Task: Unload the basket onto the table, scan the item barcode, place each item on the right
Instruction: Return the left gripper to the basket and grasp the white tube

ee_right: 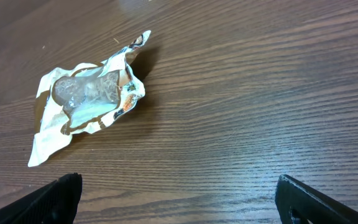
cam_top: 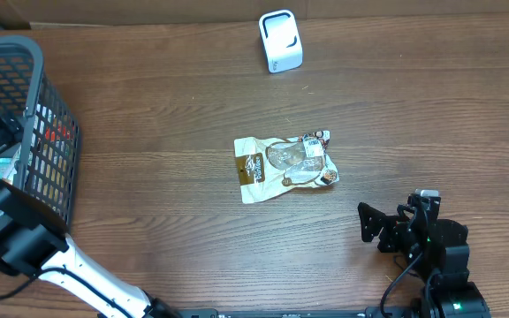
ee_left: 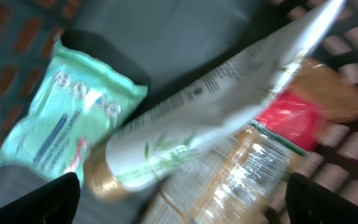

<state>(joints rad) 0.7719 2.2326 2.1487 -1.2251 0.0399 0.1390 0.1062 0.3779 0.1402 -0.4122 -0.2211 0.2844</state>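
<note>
A white barcode scanner [cam_top: 281, 41] stands at the far edge of the table. A crinkled white-and-brown snack packet [cam_top: 285, 165] lies flat mid-table; the right wrist view has the same packet [ee_right: 86, 106] ahead and to the left. My right gripper [cam_top: 380, 228] [ee_right: 179, 193] hovers open near the front right, nothing between its fingers. My left gripper [ee_left: 182, 199] is open down inside the basket [cam_top: 34, 53], over a white tube with a gold cap [ee_left: 197, 118] and a clear brown-edged packet [ee_left: 247, 168]. It touches neither that I can see.
Also in the grey mesh basket at the far left are a mint-green wipes pack [ee_left: 67, 112] and a red item [ee_left: 291, 118]. The left arm's white link [cam_top: 87, 269] crosses the front left corner. The left wrist view is blurred.
</note>
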